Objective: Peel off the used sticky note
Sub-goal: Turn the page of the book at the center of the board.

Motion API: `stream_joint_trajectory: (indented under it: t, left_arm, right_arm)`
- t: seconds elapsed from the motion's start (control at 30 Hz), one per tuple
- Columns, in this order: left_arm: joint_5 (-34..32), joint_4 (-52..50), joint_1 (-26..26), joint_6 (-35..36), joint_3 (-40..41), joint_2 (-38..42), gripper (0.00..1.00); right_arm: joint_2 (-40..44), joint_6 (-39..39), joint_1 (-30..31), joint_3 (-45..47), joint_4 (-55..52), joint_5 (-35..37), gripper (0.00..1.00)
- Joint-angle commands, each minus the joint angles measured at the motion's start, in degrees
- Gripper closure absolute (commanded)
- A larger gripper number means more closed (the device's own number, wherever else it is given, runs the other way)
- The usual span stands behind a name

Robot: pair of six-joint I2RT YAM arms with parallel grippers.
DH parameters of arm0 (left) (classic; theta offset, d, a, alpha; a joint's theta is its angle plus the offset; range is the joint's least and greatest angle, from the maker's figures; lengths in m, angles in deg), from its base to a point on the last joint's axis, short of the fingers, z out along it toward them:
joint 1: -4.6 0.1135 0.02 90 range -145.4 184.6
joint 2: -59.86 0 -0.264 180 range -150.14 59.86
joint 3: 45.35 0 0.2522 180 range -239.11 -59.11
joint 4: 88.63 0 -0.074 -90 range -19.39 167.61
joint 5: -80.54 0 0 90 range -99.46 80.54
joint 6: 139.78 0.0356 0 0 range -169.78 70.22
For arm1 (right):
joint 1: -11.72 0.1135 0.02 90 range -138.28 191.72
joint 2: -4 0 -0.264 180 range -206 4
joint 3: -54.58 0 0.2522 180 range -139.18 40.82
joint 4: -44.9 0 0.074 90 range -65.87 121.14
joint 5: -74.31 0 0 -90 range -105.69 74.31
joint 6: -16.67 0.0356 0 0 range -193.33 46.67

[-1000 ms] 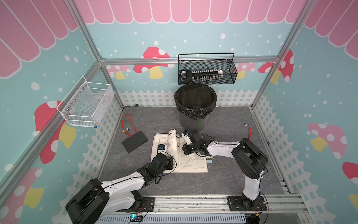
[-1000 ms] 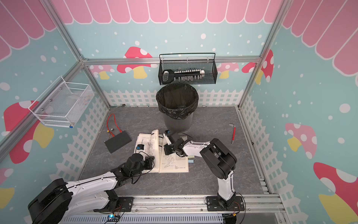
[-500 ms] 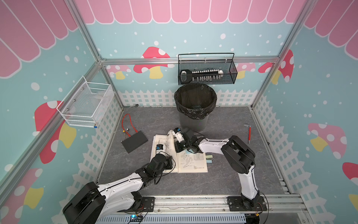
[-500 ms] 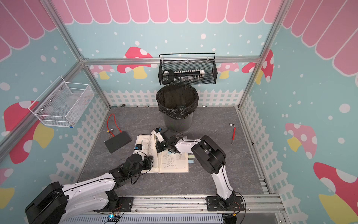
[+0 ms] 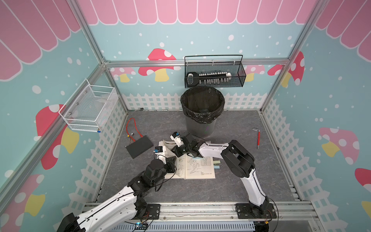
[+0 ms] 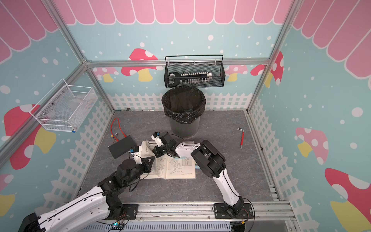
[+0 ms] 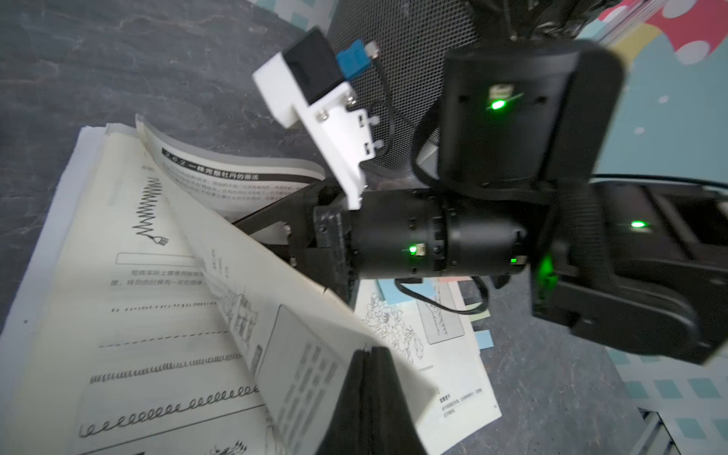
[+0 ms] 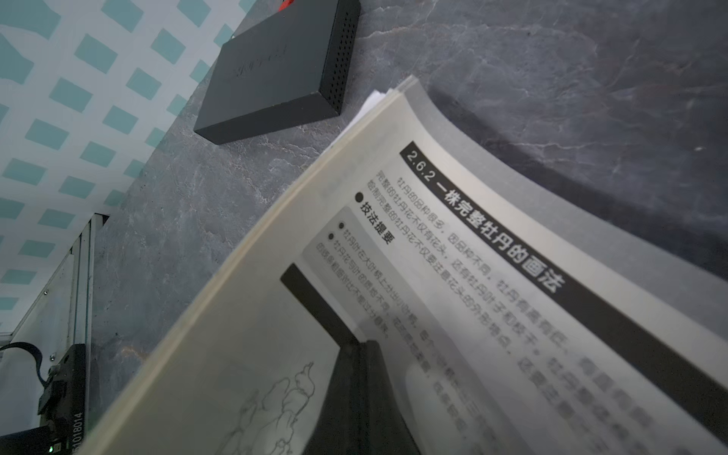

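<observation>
The left gripper [image 7: 368, 356] and right gripper [image 8: 360, 348] each pinch a page [image 7: 275, 311] of the book [image 5: 198, 169]. The left wrist view shows blue sticky notes [image 7: 396, 290]; the right wrist view doesn't.

The book [image 5: 197, 170] lies open on the floor, just off centre toward 6 o'clock. Its spine runs roughly 12 to 6, and its cream pages carry line drawings and text. Two small slips poke out past its 3 o'clock edge, with a small gap between them: a green note [image 5: 216, 161] and, at that one's 6 o'clock side, a blue note [image 5: 216, 165]. In the left wrist view a third note [image 7: 394, 292], also blue, sits on the drawn sheet, partly hidden. A page [image 7: 244, 173] with a black heading band curls up at the book's 12 o'clock end.
</observation>
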Motion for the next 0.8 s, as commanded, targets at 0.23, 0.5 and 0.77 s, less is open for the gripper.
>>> stream_joint_trajectory:
  t: [0.23,0.5,0.77]
  left_arm:
    - [11.2,0.5,-1.9,5.4,-0.4,-2.8,0.80]
    - [15.3,9.5,-6.6,8.7,0.1,-13.6,1.00]
    - [12.0,20.2,-10.4,7.0,1.5,-24.4,1.00]
  right_arm:
    - [-6.1,-3.2,0.3,-6.6,-8.1,1.6,1.00]
    - [-4.9,-3.0,0.3,-6.6,-10.4,2.4,1.00]
    - [-4.6,-2.1,0.3,-7.1,-12.0,1.3,1.00]
